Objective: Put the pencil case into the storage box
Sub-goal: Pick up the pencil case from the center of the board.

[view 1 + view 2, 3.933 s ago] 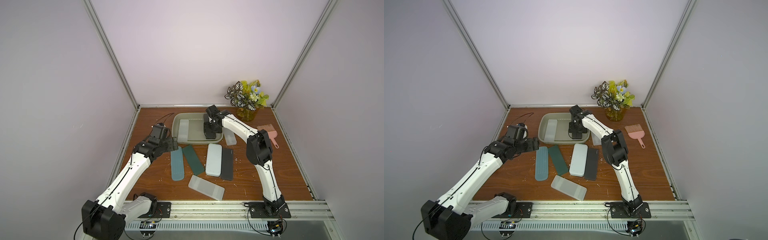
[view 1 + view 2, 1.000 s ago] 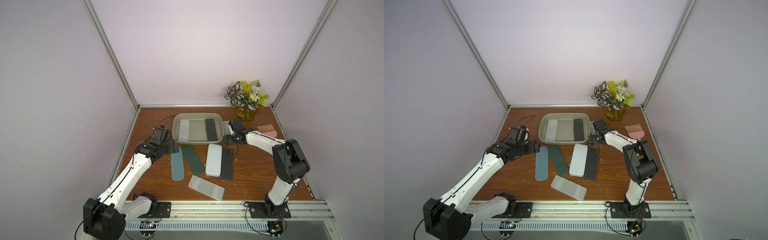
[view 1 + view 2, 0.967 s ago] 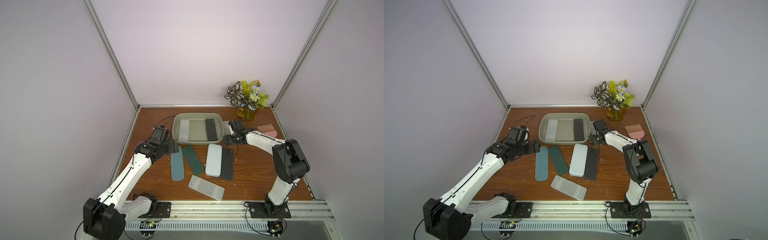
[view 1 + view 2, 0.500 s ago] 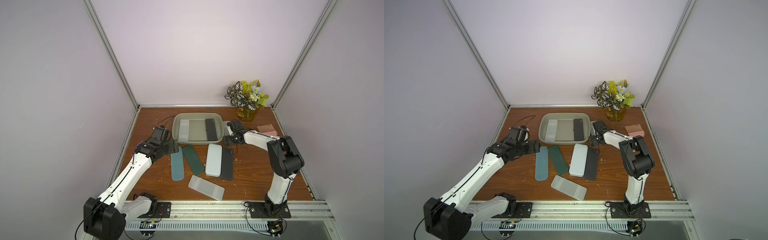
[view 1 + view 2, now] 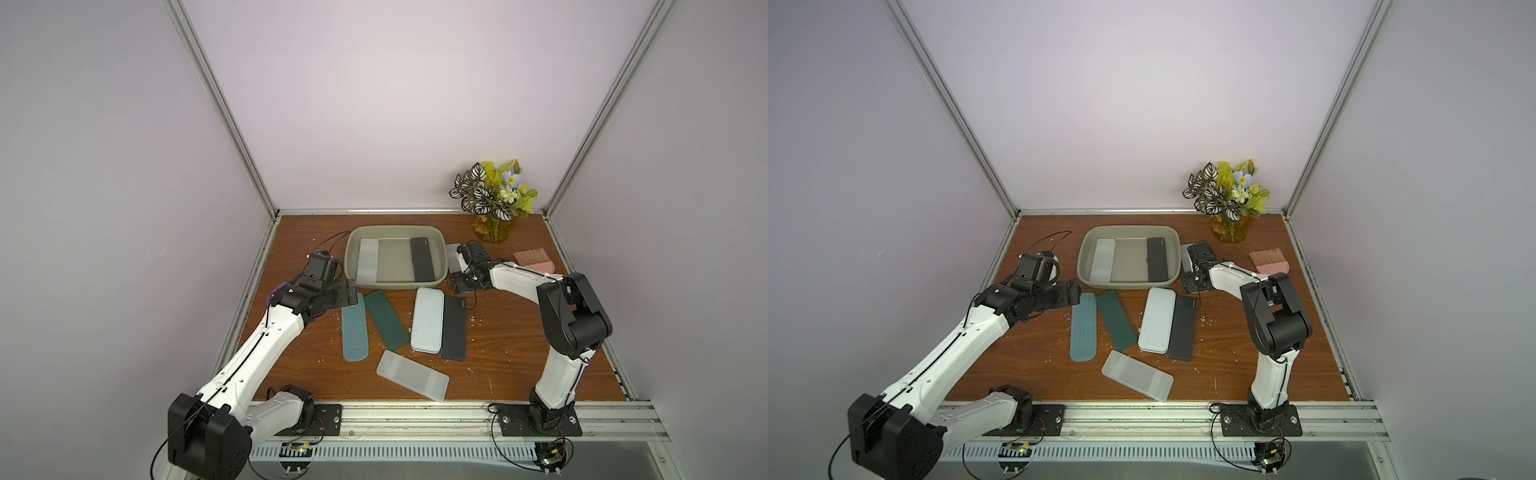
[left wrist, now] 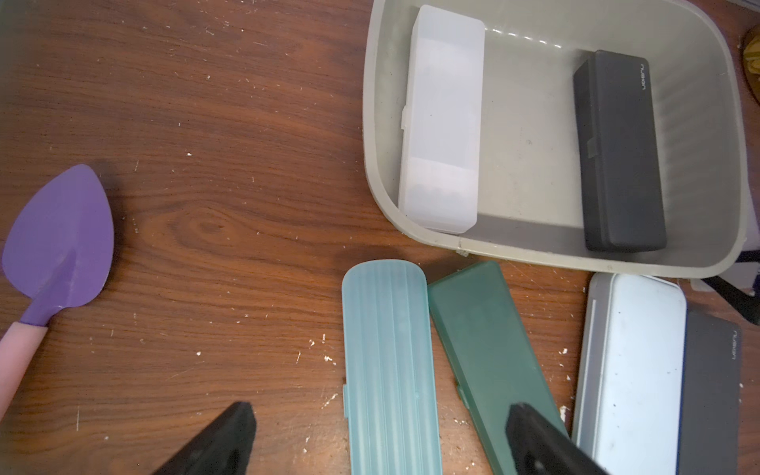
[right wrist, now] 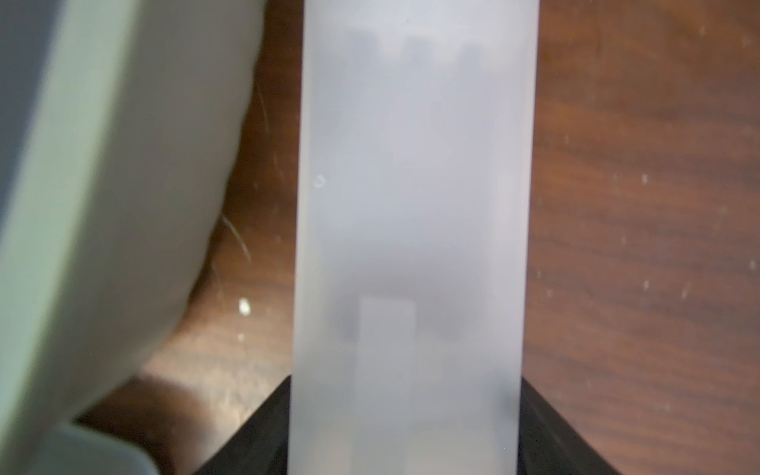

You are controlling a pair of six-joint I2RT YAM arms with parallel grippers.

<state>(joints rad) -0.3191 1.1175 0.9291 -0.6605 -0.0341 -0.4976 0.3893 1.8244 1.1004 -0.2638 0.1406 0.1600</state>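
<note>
**Right gripper clamps pencil case beside the box**

The wooden table (image 5: 519,332) fills the lower middle of both top views. The left arm (image 5: 266,345) reaches in from the lower left. Its left gripper (image 6: 380,415) hangs spread wide and empty above the upper end of the teal case (image 5: 354,328).

The right arm (image 5: 565,316) bends in from the lower right. The right gripper (image 7: 405,411) straddles the pencil case (image 5: 452,251), with its fingers (image 7: 259,440) pressed against both long sides. This frosted case lies on the table just right of the box (image 5: 352,259), outside it, with a strip of wood between them.

The box sits above centre. It holds a white case (image 5: 368,259) by its left wall and a black case (image 5: 422,259) toward its right.

Below the box lie a green case (image 5: 386,320), a pale case (image 5: 428,320) touching a dark case (image 5: 454,328), and, lowest, a clear case (image 5: 411,374).

A plant (image 5: 494,199) stands at upper right, with a comb (image 5: 532,259) below it. The left wrist view shows a purple trowel (image 6: 61,234) at its left edge.
</note>
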